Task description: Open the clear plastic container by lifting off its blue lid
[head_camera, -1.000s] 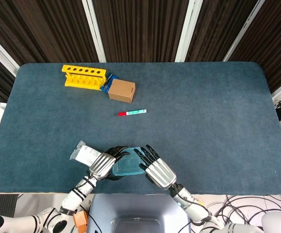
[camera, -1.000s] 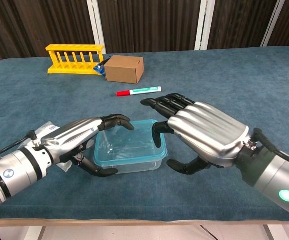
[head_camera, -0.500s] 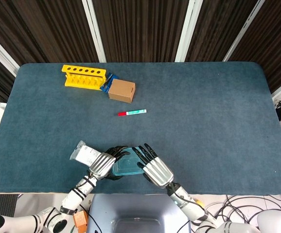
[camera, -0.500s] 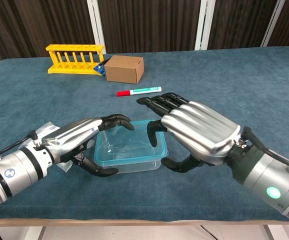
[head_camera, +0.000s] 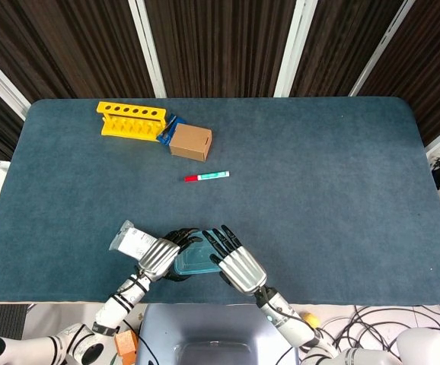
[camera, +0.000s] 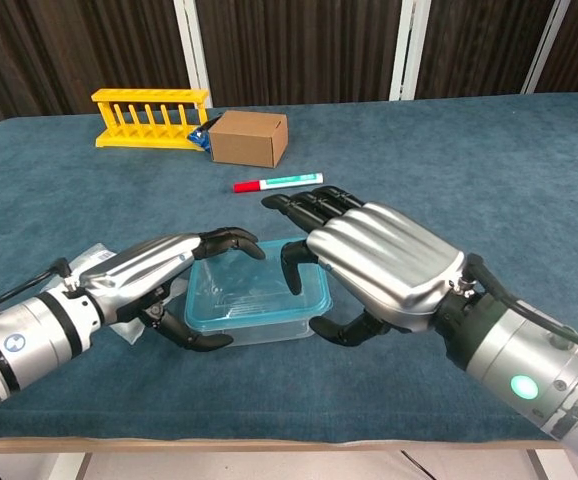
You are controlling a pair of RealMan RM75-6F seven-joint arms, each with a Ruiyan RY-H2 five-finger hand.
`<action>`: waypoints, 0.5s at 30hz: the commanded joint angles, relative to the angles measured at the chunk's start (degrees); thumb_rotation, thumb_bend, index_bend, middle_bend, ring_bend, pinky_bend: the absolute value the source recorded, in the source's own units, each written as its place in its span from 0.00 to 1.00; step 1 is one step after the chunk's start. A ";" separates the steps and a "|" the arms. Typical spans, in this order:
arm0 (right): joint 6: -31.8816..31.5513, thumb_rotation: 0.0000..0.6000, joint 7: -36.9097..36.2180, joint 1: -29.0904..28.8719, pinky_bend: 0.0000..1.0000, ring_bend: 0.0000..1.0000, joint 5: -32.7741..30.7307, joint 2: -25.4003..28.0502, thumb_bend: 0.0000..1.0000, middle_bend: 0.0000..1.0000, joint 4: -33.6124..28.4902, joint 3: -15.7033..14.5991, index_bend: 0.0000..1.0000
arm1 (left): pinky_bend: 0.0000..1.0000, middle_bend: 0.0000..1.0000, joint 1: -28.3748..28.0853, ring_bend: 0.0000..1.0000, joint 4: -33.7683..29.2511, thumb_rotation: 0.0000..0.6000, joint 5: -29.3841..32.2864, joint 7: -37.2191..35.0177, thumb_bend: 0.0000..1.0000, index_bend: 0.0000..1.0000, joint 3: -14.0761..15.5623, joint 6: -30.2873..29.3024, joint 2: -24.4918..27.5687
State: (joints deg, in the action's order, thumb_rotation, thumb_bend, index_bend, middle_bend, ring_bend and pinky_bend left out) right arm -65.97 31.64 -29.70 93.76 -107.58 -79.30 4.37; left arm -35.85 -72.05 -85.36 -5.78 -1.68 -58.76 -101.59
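The clear plastic container [camera: 254, 305] with its blue lid [head_camera: 196, 260] on sits near the table's front edge. My left hand [camera: 159, 275] [head_camera: 159, 255] grips its left end, with fingers curled over the far rim and thumb at the near corner. My right hand [camera: 379, 262] [head_camera: 237, 265] hovers over the right half of the lid. Its fingers are spread and reach past the far edge, one is bent down onto the lid, and its thumb is by the near right corner. Much of the lid is hidden in the head view.
A white packet [camera: 94, 262] [head_camera: 132, 237] lies under my left wrist. Further back lie a red-and-green marker [camera: 277, 183] [head_camera: 206, 176], a cardboard box [camera: 250, 138] [head_camera: 190, 141] and a yellow rack [camera: 149, 118] [head_camera: 132, 122].
My right hand has slid left, further over the lid, with its thumb coming in beside the near right corner. My left hand and the container have stayed put.
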 commanded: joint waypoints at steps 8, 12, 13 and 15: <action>0.09 1.00 1.50 -0.64 0.00 0.00 -1.09 -0.14 0.25 0.00 -0.78 0.33 0.50 | 0.30 0.27 0.13 0.14 -0.09 1.00 0.16 0.19 0.26 0.30 0.13 0.13 0.18; -0.02 1.00 2.11 -0.87 0.00 0.00 -1.43 -0.02 0.25 0.00 -0.98 0.50 0.50 | 0.30 0.27 0.15 0.14 -0.16 1.00 0.13 0.12 0.26 0.30 0.18 0.16 0.27; -0.15 1.00 2.40 -0.93 0.00 0.00 -1.40 0.07 0.25 0.00 -0.93 0.51 0.50 | 0.30 0.27 0.15 0.14 -0.18 1.00 0.10 0.13 0.26 0.30 0.19 0.14 0.32; -0.18 1.00 2.53 -0.98 0.00 0.00 -1.52 0.28 0.25 0.00 -0.93 0.45 0.50 | 0.30 0.27 0.14 0.14 -0.26 1.00 0.12 0.13 0.26 0.30 0.17 0.17 0.42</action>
State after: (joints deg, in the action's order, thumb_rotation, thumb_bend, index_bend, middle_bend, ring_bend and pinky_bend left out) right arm -66.14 34.14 -30.66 92.27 -107.33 -80.23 4.84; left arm -35.71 -72.34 -85.23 -5.65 -1.50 -58.58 -101.15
